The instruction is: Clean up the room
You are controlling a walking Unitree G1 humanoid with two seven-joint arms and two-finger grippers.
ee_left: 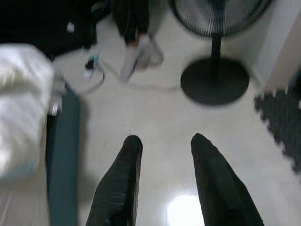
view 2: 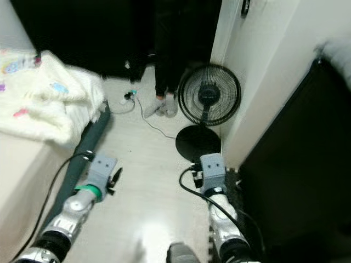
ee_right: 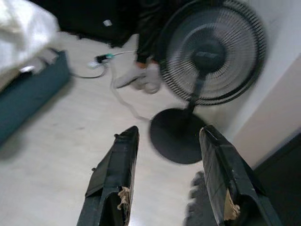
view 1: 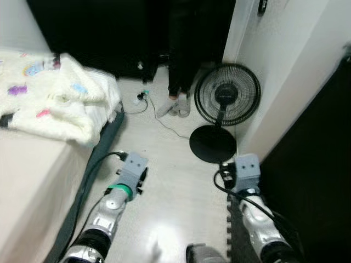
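Observation:
A crumpled white blanket (view 1: 60,98) with coloured prints lies on the bed (view 1: 33,175) at my left. A white cable with a plug (view 1: 143,97) trails over the pale floor ahead. My left gripper (ee_left: 162,141) hangs open above the bare floor beside the bed's teal edge (ee_left: 63,155), with nothing between its fingers. My right gripper (ee_right: 169,134) is open too, high above the floor, and points toward the base of a black standing fan (ee_right: 211,52). Both arms reach forward and down, the left arm (view 1: 118,200) near the bed and the right arm (view 1: 252,208) near the wall.
A person in dark trousers and grey socks (view 1: 180,104) stands ahead beside the fan (view 1: 227,96), whose round base (view 1: 213,143) rests on the floor. A white wall (view 1: 285,82) and a dark panel (view 1: 312,181) close the right side. A dark foam mat (view 1: 233,219) lies under my right arm.

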